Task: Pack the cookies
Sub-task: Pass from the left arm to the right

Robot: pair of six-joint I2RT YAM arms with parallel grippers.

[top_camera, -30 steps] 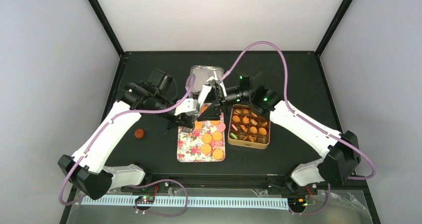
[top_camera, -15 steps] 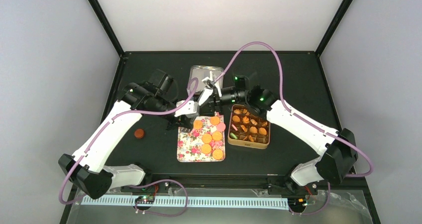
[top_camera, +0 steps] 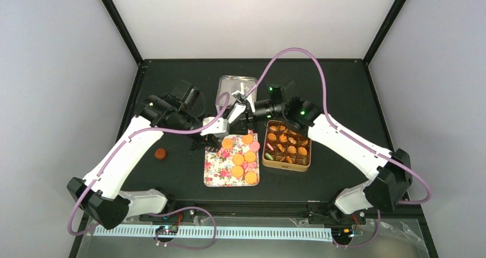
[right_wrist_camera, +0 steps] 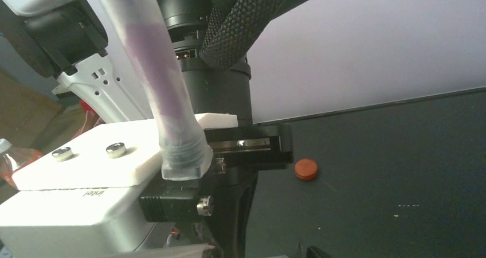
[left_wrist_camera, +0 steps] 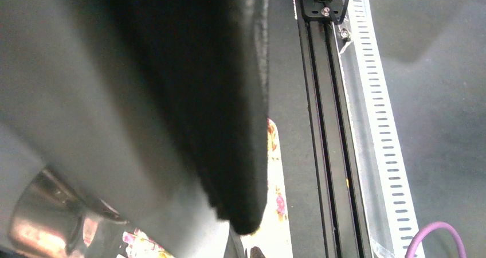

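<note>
**Close Quarters at the Far Edge**

Orange cookies [top_camera: 243, 157] lie on a floral tray [top_camera: 216, 175] in the middle of the table [top_camera: 355, 109]. More fill the tin [top_camera: 286, 166] just beside the tray's right edge. The left gripper [top_camera: 214, 139], jaws together, sits at the tray's far-left corner. The right gripper [top_camera: 239, 113] hovers at the far edge; whether its jaws are apart cannot be told.

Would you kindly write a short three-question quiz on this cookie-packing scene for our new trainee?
1. True or false: in the top view, the compartmented tin sits left of the floral tray.
2. Where does the lone reddish cookie lie? A: inside the tin. B: on the bare table, left of the tray. C: on the tray.
3. Fill in: most of the cookies on the floral tray are coloured ____.
Key: 1 false; 2 B; 3 orange.
</note>
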